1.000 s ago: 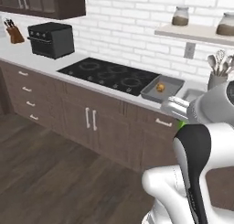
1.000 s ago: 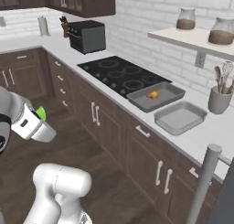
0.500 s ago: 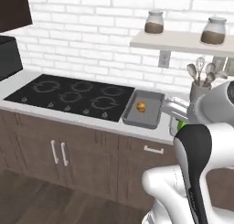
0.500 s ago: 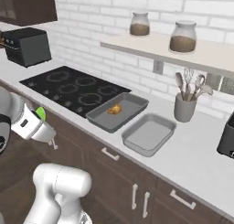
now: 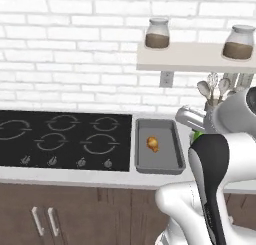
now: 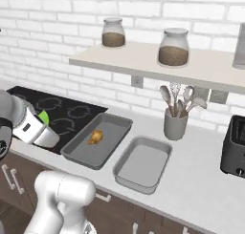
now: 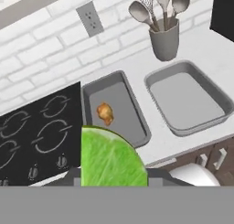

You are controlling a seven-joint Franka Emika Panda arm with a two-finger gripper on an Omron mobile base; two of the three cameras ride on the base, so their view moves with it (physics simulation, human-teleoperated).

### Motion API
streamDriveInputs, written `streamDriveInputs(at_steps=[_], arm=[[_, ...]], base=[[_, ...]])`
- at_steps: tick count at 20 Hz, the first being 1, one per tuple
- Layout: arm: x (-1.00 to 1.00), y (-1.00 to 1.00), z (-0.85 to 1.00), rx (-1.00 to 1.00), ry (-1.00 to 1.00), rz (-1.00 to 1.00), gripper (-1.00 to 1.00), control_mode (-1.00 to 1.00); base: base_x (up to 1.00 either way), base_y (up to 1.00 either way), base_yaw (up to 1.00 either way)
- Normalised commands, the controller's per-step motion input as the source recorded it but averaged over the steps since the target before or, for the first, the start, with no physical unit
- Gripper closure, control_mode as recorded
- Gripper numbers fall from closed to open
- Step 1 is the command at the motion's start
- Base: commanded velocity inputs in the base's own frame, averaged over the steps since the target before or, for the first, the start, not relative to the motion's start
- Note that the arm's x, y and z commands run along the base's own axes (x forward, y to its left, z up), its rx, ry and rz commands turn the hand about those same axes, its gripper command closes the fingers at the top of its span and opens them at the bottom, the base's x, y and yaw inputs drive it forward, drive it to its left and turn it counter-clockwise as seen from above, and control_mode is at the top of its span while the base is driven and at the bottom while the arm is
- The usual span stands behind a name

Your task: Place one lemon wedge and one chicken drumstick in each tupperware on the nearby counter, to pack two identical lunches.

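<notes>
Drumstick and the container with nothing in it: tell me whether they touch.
Apart. In the right base view the drumstick lies inside the container nearest the stove, and both containers' rims separate it from the bare container beside it.

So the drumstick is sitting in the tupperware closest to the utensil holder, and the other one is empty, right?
Not quite. In the right base view the chicken drumstick lies in the tupperware next to the stovetop; the one closest to the utensil holder is the empty tupperware.
</notes>
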Motion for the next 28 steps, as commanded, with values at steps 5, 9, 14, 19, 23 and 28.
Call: streamDriveInputs(at_steps=[5, 9, 14, 19, 23, 28], arm=[[0.00, 0.00, 0.00, 0.00, 0.00, 0.00, 1.00, 1.00], [0.00, 0.00, 0.00, 0.00, 0.00, 0.00, 1.00, 1.00], [0.22, 0.15, -0.05, -0.02, 0.00, -0.13, 1.00, -1.00], [0.48, 0.15, -0.28, 0.00, 0.09, -0.15, 1.00, -1.00], [0.52, -0.03, -0.42, 0.02, 0.26, -0.01, 1.00, -1.00], [0.63, -0.07, -0.54, 0.08, 0.34, 0.14, 1.00, -1.00]], base=[[0.47, 0.28, -0.34], [0.46, 0.27, -0.36], [0.33, 0.25, -0.21], [0.00, 0.00, 0.00], [0.00, 0.00, 0.00], [0.00, 0.00, 0.00]])
